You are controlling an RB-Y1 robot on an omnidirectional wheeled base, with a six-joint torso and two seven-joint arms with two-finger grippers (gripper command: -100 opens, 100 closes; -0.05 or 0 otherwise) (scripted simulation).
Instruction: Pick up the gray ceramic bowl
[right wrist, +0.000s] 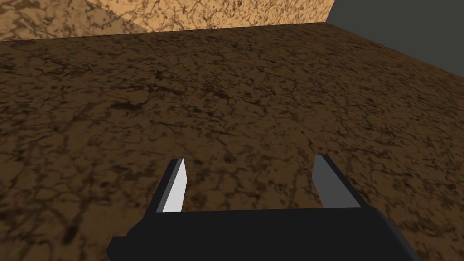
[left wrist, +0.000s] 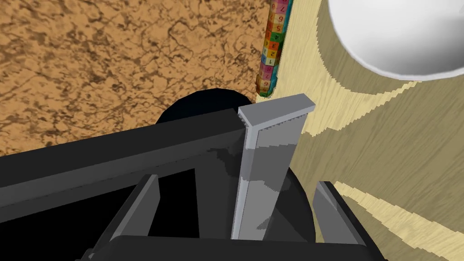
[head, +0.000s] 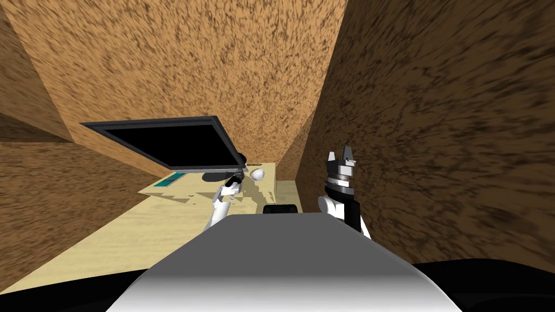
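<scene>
Bowl [head: 257, 174] on table [head: 108, 244], right of monitor [head: 173, 142]; left gripper [head: 237, 179] just left of bowl.

**Speckled brown walls close around a pale wooden table**

Mottled brown walls [head: 189, 65] rise on every side, a lighter tan ahead. The right wall [head: 433, 135] is much darker and lies in shade. A pale wooden table [head: 135, 233] runs forward into the corner where they meet. Towards its far end stands a flat screen [head: 179, 142], black with a dark grey frame, on a round black base [left wrist: 208, 102]. A flat teal item [head: 165, 181] lies on the table near the screen, and a small black box [head: 279, 209] sits closer in. A strip of coloured numbered squares [left wrist: 273, 50] runs along the table's edge against the wall. Soft curved shadows fall across the wood
</scene>
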